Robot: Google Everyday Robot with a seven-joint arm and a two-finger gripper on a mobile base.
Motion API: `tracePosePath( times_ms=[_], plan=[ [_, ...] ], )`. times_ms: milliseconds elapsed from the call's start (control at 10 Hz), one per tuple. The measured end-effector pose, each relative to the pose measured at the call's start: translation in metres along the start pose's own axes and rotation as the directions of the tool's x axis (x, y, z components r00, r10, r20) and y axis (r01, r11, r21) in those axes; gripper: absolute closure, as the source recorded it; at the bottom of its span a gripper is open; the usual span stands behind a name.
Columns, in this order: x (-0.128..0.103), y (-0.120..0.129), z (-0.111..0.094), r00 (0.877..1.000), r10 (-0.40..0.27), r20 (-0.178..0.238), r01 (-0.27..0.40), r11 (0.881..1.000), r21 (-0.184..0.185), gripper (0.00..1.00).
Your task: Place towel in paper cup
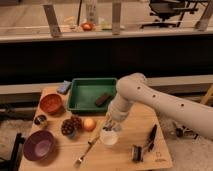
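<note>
Placing step in hand: hand (111, 127) hangs right over the paper cup (109, 137) at the desk's (125, 150) near middle, apparently pinching the pale towel (109, 129) just above the rim. Next: lower, let go inside.

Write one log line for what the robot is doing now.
gripper: right above cup | towel: not visible | tray: behind cup | stage: at cup
</note>
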Motion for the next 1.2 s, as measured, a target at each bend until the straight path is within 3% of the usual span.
tracePosePath(
  times_ms=[400,700,1000,1200],
  plan=[
    [-0.009,0.000,0.008,0.998,-0.058,0.006,0.059,0.997,-0.049,1.00],
    [-0.014,0.002,0.012,0.992,-0.124,0.022,0.126,0.987,-0.100,1.00],
    [-0.016,0.006,0.011,0.988,-0.151,0.027,0.153,0.980,-0.124,0.99],
    [-0.016,0.010,0.008,0.988,-0.151,0.029,0.154,0.980,-0.129,0.84]
  ],
)
